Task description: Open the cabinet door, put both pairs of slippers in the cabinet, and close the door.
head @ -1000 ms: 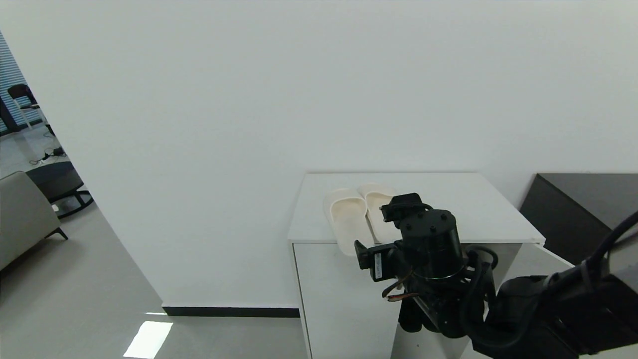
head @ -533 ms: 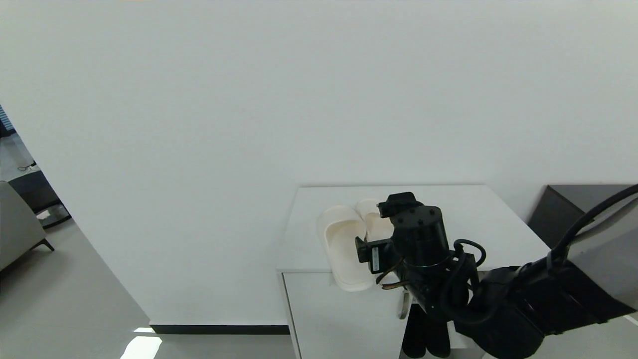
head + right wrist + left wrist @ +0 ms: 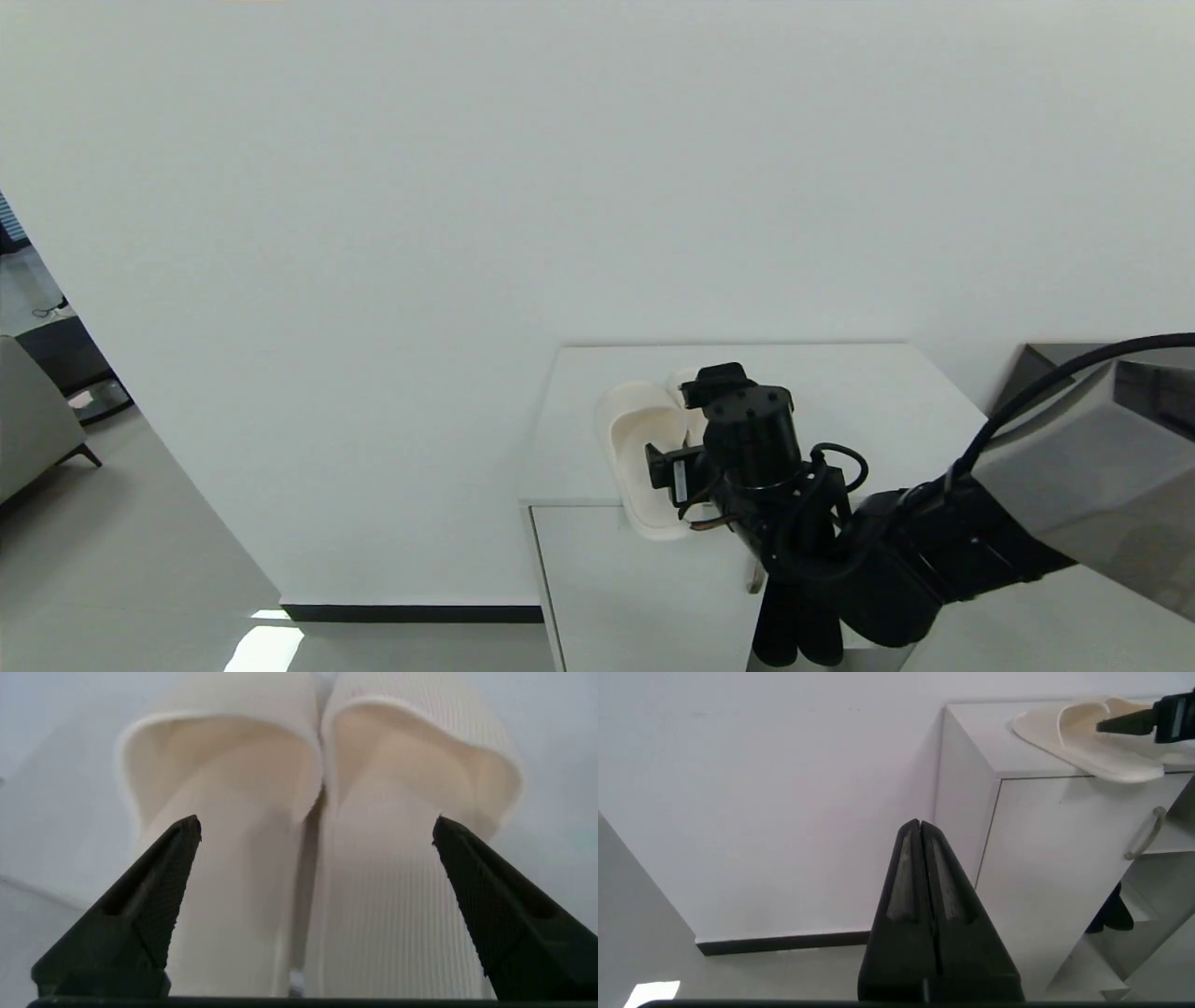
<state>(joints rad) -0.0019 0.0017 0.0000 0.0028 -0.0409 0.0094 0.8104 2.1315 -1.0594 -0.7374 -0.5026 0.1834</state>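
A cream pair of slippers (image 3: 635, 448) lies side by side on top of the white cabinet (image 3: 840, 392), heels over its front edge. My right arm's wrist (image 3: 747, 439) hangs over the pair. In the right wrist view my right gripper (image 3: 316, 826) is open, one finger in front of each slipper (image 3: 234, 793), not touching them. My left gripper (image 3: 920, 826) is shut and empty, low and to the left of the cabinet (image 3: 971, 793), with the cream pair (image 3: 1092, 737) beyond it. A dark pair (image 3: 1116, 910) sits on a shelf inside the open right half.
The left door panel (image 3: 635, 597) with its metal handle (image 3: 1144, 831) faces me. A plain white wall stands behind the cabinet. A dark low unit (image 3: 1036, 364) is at the right. Grey floor (image 3: 140, 579) spreads to the left, with a sofa corner (image 3: 28, 420).
The head camera shifted right and up a second ago. Since then my right arm has moved a little left and forward over the cream slippers.
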